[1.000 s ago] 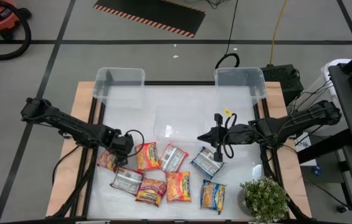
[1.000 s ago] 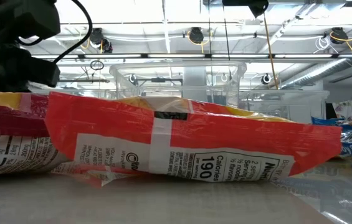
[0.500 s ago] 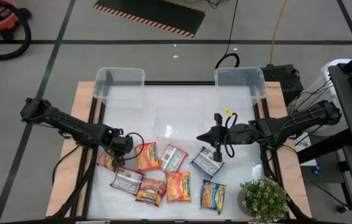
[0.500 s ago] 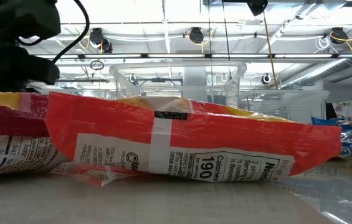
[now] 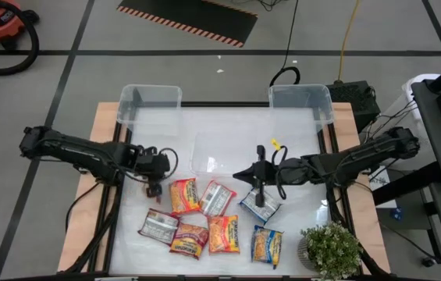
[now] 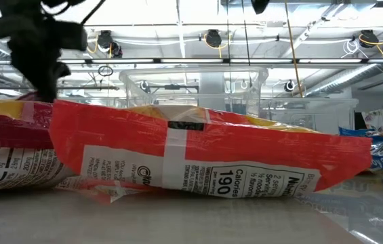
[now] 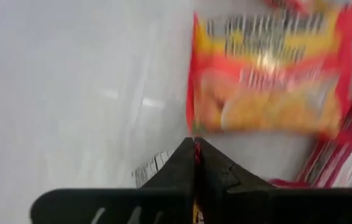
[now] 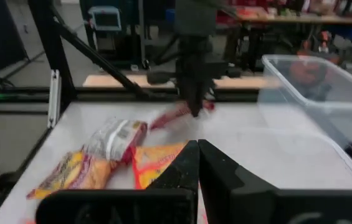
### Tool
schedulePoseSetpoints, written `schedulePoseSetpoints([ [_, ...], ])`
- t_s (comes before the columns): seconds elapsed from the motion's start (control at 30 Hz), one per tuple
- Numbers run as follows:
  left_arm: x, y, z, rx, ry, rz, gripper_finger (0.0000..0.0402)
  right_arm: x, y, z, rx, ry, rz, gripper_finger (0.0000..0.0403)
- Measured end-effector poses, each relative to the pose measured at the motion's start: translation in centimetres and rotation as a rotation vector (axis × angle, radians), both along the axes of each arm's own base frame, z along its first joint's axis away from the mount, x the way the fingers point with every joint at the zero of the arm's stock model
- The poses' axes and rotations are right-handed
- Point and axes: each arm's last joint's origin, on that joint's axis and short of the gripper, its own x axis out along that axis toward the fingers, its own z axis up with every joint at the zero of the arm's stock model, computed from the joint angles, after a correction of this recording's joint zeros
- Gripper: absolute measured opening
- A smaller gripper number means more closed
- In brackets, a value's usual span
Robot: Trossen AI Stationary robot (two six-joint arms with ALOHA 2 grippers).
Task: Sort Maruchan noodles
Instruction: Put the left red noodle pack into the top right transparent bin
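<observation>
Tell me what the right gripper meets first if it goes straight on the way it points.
Probably the red noodle packet hanging from the shut left gripper, straight ahead. The right gripper seems to pass above the packets lying between, though depth is unclear.

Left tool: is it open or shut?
Shut on a red noodle packet: the left tool shows its fingers pressed together, and the right wrist view shows the packet pinched there.
</observation>
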Motion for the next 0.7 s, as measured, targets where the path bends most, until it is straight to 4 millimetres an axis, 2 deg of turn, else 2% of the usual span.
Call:
schedulePoseSetpoints([
  [0.2,0.4,0.2,1.4,0.080,-0.173,0.062,0.0006,2.4,0.5,-2.0,-0.055,-0.020,0.006,0.0000],
  [0.4,0.9,0.2,2.0,0.115,-0.255,0.069,0.0006,4.4,0.1,-3.7,-0.042,-0.066,-0.100,0.0000],
  [0.57,1.1,0.0,2.4,0.153,-0.298,0.034,0.0005,5.4,-0.7,-5.0,0.006,-0.058,-0.140,0.0000],
  [0.7,1.2,0.0,3.8,0.154,-0.351,0.031,0.0005,6.0,-0.7,-6.1,0.007,-0.042,-0.146,0.0000],
])
